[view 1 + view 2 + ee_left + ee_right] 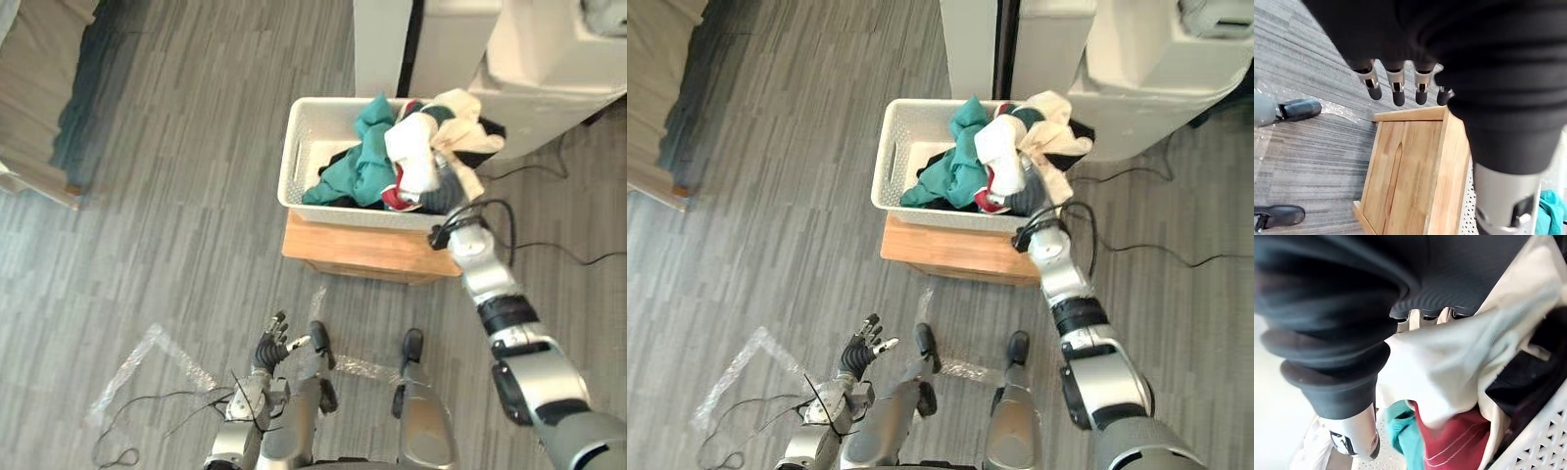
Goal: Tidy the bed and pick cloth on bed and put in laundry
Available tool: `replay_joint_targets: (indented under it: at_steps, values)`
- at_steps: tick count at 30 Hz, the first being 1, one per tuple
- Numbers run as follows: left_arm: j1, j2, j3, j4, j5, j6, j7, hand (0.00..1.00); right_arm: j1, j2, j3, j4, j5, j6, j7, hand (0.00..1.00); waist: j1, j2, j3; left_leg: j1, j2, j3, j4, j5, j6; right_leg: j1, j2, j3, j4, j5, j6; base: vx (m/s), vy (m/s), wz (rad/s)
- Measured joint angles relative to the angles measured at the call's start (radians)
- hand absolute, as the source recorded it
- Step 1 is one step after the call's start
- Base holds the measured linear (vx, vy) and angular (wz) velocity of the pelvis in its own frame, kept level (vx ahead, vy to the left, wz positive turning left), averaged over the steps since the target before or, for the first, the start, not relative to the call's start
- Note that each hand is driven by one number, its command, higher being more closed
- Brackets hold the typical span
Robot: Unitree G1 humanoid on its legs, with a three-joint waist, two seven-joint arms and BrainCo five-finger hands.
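Right hand is up at the far right, at the near right corner of the white basket, buried in a white cloth that lies on top of the pile. It is open, letting go. The cloth is bunched over the basket's right side, touching a teal garment on its left, with something red and something black under it. The basket is only partly full and sits on a low wooden stand; a white cabinet stands just beyond it. Left hand hangs low, near and to the left, well apart from the basket. Its fingers are straight and relaxed, holding nothing
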Motion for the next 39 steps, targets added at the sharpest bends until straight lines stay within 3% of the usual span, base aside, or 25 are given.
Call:
replay_joint_targets:
  at_steps: [2, 5, 12, 17, 20, 23, 29, 39]
  values:
    - [0.022, 0.013, 0.001, 0.000, 0.003, 0.002, 0.001, 0.00, 0.034, -0.004, -0.002, -0.044, -0.038, -0.001, -0.011, 0.00, -0.003, -0.032, -0.033, 0.024, 0.001, 0.010, 0.000, -0.008, -0.003, 0.020, 0.002, 0.017, -0.007, 0.000, 0.000, 0.06, -0.034, -0.17]
    - [0.039, 0.021, 0.009, 0.001, 0.027, 0.007, 0.016, 0.00, 0.083, -0.018, -0.005, -0.090, -0.072, -0.002, -0.025, 0.00, -0.005, -0.057, -0.080, 0.046, 0.002, 0.021, 0.000, -0.016, -0.005, 0.038, 0.008, 0.022, -0.009, -0.005, 0.006, 0.05, -0.029, -0.12]
    - [0.050, 0.025, 0.019, 0.005, 0.038, 0.023, 0.022, 0.00, 0.174, -0.035, -0.077, -0.110, -0.102, 0.000, -0.029, 0.00, -0.011, -0.061, -0.139, 0.081, -0.005, 0.040, 0.000, -0.030, -0.005, 0.062, 0.004, 0.048, -0.009, -0.013, 0.015, 0.04, -0.016, -0.08]
    - [0.061, 0.024, 0.047, 0.085, 0.042, 0.040, 0.034, 0.00, 0.358, -0.034, -0.203, -0.105, -0.094, 0.003, -0.031, 0.00, -0.030, -0.065, -0.190, 0.135, -0.014, 0.092, 0.000, -0.060, -0.012, 0.083, -0.006, 0.096, -0.007, -0.024, 0.028, 0.06, 0.001, -0.29]
    - [0.059, 0.028, 0.074, 0.139, 0.051, 0.045, 0.039, 0.00, 0.464, -0.009, -0.264, -0.042, -0.046, 0.013, -0.030, 0.00, -0.053, -0.068, -0.215, 0.159, -0.015, 0.110, 0.000, -0.071, -0.016, 0.094, -0.005, 0.112, -0.006, -0.031, 0.028, 0.06, -0.005, -0.19]
    - [0.058, 0.026, 0.109, 0.217, 0.061, 0.049, 0.041, 0.00, 0.563, 0.075, -0.350, 0.126, 0.034, 0.025, -0.029, 0.00, -0.084, -0.065, -0.239, 0.190, -0.012, 0.122, -0.001, -0.086, -0.025, 0.114, -0.001, 0.125, -0.002, -0.045, 0.028, 0.05, -0.014, -0.14]
    - [0.048, 0.007, 0.181, 0.364, 0.080, 0.071, 0.043, 0.00, 0.667, 0.194, -0.458, 0.428, 0.189, 0.038, -0.008, 0.00, -0.083, -0.056, -0.253, 0.232, -0.013, 0.133, -0.001, -0.103, -0.033, 0.150, -0.001, 0.131, -0.002, -0.059, 0.027, 0.02, -0.006, -0.06]
    - [0.042, -0.004, 0.345, 0.513, 0.159, 0.113, 0.068, 0.00, 0.704, 0.312, -0.493, 0.606, 0.271, 0.050, 0.043, 0.00, -0.073, -0.061, -0.268, 0.268, -0.021, 0.104, -0.001, -0.119, -0.027, 0.212, -0.010, 0.102, -0.001, -0.086, 0.027, 0.00, 0.000, 0.09]
